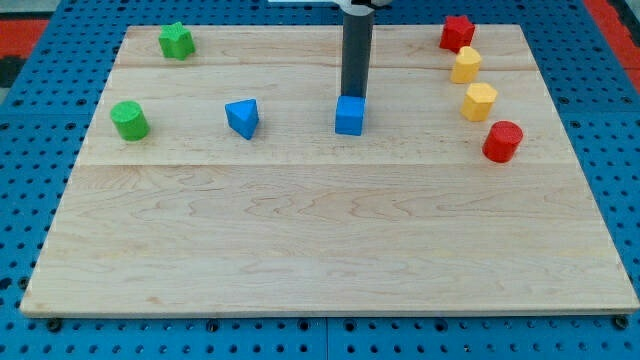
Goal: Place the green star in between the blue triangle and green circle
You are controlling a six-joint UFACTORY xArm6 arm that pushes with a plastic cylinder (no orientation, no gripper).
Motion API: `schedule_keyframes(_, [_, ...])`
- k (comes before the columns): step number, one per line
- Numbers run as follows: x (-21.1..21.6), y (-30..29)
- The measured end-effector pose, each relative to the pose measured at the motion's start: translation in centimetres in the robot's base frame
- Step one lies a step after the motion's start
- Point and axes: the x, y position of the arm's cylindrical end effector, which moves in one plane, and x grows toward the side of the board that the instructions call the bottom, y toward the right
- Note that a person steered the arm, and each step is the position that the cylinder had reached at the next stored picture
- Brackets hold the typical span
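The green star [176,41] lies near the board's top left corner. The green circle [129,120] sits at the left, below the star. The blue triangle [242,117] is to the right of the circle, with a gap between them. My tip [355,97] comes down at the top middle, right behind a blue cube [349,116] and touching or nearly touching its far edge. The tip is far to the right of the star.
At the right stand a red star [457,32], a yellow block [466,65], a yellow hexagon [479,101] and a red cylinder [502,141]. The wooden board [320,240] rests on a blue pegboard surface.
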Motion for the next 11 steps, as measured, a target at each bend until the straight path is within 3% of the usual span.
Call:
schedule_keyframes(1, [1.0, 0.0])
schedule_keyframes(2, [-6.6, -0.6])
schedule_keyframes(3, [-14.3, -7.8])
schedule_keyframes(4, [-15.0, -12.1])
schedule_keyframes(6, [-15.2, -27.5])
schedule_keyframes(7, [-14.2, -29.4])
schedule_keyframes(8, [-12.3, -25.1])
schedule_keyframes(9, [-14.3, -23.5])
schedule_keyframes(10, [-8.2, -23.1])
schedule_keyframes(11, [-6.6, -23.3])
